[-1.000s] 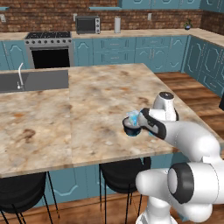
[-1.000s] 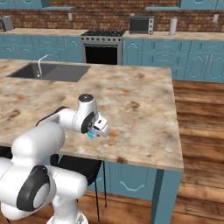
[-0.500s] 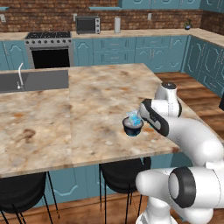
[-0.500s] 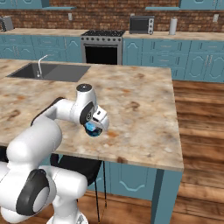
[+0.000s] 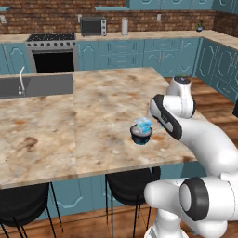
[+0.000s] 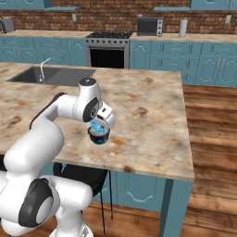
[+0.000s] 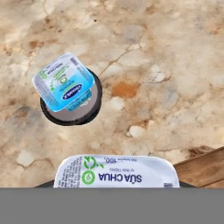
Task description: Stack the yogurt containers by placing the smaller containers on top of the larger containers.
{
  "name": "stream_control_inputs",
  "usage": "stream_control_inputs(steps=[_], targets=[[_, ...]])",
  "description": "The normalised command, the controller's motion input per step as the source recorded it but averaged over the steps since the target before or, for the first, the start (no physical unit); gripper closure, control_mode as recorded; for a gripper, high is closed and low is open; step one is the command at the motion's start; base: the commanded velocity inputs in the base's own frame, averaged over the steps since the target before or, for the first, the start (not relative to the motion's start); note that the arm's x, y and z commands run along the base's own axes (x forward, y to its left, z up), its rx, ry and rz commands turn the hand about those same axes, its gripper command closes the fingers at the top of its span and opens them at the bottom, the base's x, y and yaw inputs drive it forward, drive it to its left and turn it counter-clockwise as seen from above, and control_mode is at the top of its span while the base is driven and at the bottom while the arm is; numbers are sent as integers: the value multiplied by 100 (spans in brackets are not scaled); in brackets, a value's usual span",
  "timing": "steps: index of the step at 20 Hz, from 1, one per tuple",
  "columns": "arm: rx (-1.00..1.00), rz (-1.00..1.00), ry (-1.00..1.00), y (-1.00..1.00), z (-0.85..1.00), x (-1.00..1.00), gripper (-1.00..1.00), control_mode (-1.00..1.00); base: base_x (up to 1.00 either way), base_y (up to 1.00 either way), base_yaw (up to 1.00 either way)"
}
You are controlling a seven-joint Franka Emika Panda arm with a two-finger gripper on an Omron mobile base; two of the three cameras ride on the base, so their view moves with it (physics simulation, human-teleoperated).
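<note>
A light-blue yogurt cup (image 7: pixel 64 82) sits tilted on the dark tub (image 7: pixel 89 109), off to one side of its pale top. The same stack stands near the counter's front edge, cup (image 5: pixel 143 125) on tub (image 5: pixel 141 137), and again cup (image 6: pixel 96 126) on tub (image 6: pixel 99 137). My gripper (image 6: pixel 105 118) hovers just above and beside the stack, closed on a second cup. That whitish-topped cup (image 7: pixel 116 173) is held between the fingers. Dark slivers flank it.
The marble island counter (image 5: pixel 93 121) ends just in front of the stack, with wooden floor (image 7: pixel 201 168) beyond the edge. A sink with a faucet (image 6: pixel 44 69) is set into the far left. Black stools (image 5: pixel 130 186) stand below the counter.
The gripper has kept hold of the whitish-topped cup and drawn back from the tub. The blue cup stays on top of the tub.
</note>
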Motion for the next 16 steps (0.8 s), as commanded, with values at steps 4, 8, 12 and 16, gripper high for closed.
stream_control_inputs(steps=[4,8,12,16], targets=[[0,1,-4,3,21,2,100,-100,0,0,0],[0,0,-1,16,2,4,100,-100,0,0,0],[0,0,0,8,0,7,100,-100,0,0,0],[0,0,0,0,0,19,100,-100,0,0,0]])
